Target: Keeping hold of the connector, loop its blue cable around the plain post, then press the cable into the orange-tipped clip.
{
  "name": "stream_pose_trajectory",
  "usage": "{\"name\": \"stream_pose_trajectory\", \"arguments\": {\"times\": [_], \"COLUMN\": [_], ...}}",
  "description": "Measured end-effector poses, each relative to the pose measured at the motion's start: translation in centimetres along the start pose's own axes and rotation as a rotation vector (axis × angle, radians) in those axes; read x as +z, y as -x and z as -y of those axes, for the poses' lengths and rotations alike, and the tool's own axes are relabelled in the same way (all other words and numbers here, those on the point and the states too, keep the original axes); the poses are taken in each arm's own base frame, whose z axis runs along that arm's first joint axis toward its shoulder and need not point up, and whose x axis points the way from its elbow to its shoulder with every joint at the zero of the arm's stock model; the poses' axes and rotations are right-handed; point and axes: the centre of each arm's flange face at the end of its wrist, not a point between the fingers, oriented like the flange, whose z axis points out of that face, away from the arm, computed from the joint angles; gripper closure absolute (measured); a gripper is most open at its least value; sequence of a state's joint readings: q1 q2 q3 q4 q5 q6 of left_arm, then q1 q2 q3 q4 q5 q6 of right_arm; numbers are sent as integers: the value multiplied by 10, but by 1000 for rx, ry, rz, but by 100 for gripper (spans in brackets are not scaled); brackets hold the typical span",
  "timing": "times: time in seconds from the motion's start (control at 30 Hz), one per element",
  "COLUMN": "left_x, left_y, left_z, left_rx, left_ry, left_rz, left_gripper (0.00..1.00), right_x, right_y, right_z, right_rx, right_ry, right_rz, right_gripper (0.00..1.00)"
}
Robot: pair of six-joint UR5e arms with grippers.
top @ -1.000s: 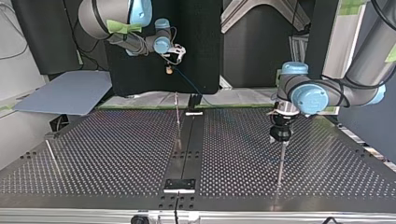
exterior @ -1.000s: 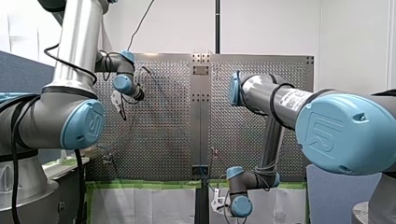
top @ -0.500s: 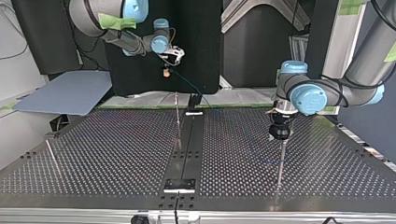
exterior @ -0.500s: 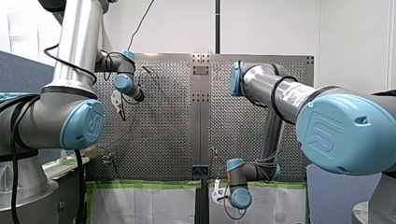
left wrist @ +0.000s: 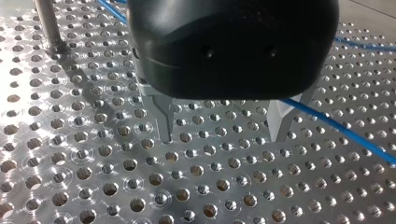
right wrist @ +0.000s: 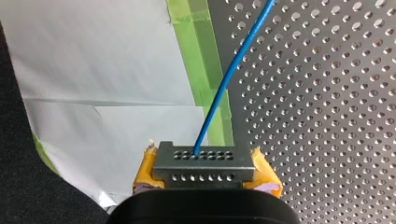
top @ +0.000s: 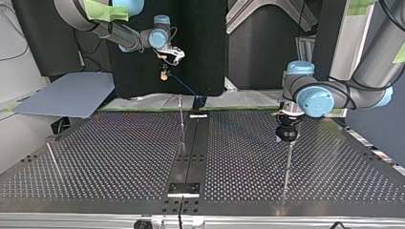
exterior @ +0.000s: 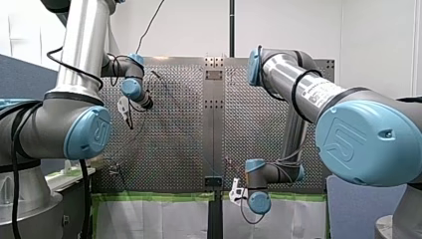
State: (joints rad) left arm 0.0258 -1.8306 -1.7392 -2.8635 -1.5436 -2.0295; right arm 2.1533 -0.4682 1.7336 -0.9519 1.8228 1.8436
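1. over the bench [top: 95,157] edge nearest the arms, close to its middle, my right gripper [right wrist: 204,173] hangs raised clear of the surface.
2. its yellow pads [right wrist: 262,170] pinch the connector [right wrist: 203,158], a grey metal block with two rows of holes, one pad at each end.
3. the blue cable [right wrist: 224,79] leaves a hole in the row farther from the gripper. it runs across the green tape [right wrist: 205,70] on that edge and onto the perforated surface. a white sheet [right wrist: 102,70] lies beyond the tape.
4. in the top view the cable slopes from the raised connector down to the same edge, ending beside the dark centre rail [top: 193,143].
5. a slim upright [top: 182,121] stands just beside the rail near that edge; its tip colour does not read in the top view.
6. toward the bench edge at the top view's right, my left gripper [left wrist: 222,133] points down, close above the surface.
7. its fingers [left wrist: 163,119] are spread, with only bare perforated plate between them.
8. one run of the blue cable passes just beside the pale finger; contact cannot be told. another run lies near the base of the thin post [left wrist: 49,28].
9. the thin post stands off to one side of the left gripper, not between its fingers; in the top view it lines up below the gripper.
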Motion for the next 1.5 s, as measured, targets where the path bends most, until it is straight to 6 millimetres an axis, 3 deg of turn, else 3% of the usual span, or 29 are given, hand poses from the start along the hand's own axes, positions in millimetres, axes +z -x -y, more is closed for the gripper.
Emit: {"name": "stream_pose_trajectory", "arguments": {"times": [0.43, 0.8, 1.17, 1.5], "left_x": [-4, -22, -42, -71], "left_y": [-4, -16, -8, -22], "left_z": [-1, -20, -15, -13], "left_rx": [-6, -14, -23, -15], "left_ry": [16, 123, 116, 99], "left_rz": [-33, -98, -103, -152], "left_gripper": [0, 0, 0, 0], "right_x": [-38, -35, -33, -32], "right_y": [21, 17, 17, 16], "right_z": [-4, -1, -2, -4], "right_rx": [-3, 15, 24, 33], "right_ry": [-49, -78, -78, -79], "right_rz": [-5, -51, -51, -47], "right_gripper": [100, 100, 100, 100]}}
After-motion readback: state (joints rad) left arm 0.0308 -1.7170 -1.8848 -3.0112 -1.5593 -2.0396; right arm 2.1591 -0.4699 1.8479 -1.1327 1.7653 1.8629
